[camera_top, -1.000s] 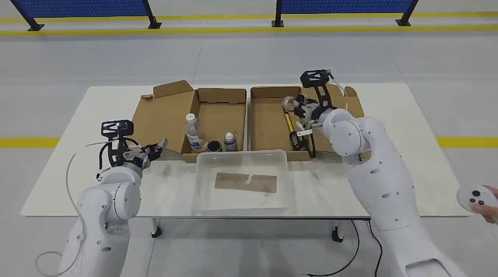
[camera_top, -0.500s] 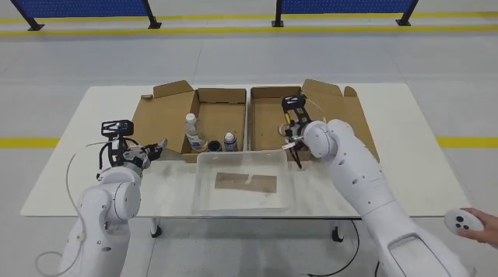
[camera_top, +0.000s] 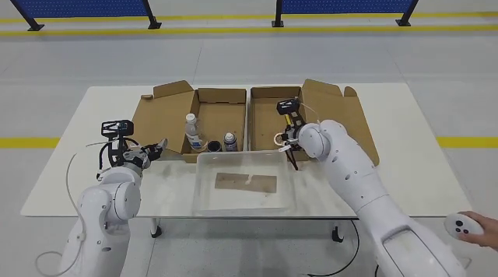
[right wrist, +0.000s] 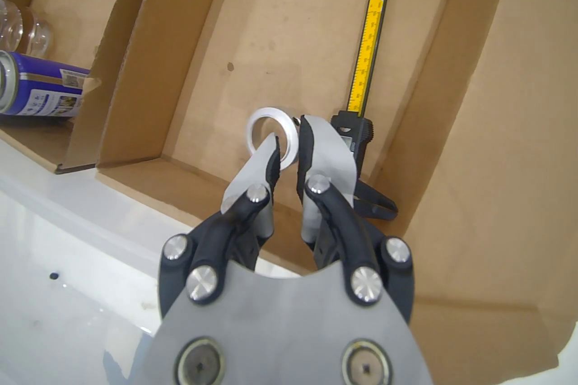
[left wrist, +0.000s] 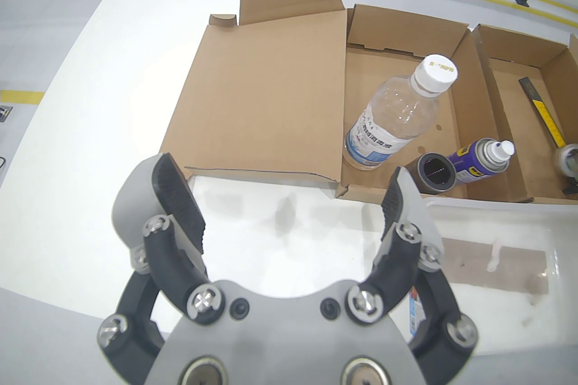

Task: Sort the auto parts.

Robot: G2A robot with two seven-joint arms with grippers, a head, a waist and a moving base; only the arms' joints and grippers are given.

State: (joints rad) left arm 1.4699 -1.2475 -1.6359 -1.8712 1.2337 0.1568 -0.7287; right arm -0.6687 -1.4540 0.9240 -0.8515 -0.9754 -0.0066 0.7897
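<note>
Now the right gripper [right wrist: 289,143] has carried the metal ring [right wrist: 266,125] inward across the right box [right wrist: 271,21].
Its fingers are letting go of the ring, low over the box's near end, just beside the caliper [right wrist: 368,39]; a second ago it stood farther out, toward the flap. I judge the ring is being placed here. The left gripper [left wrist: 281,168] hangs spread wide over the table [left wrist: 90,134], holding nothing.
</note>
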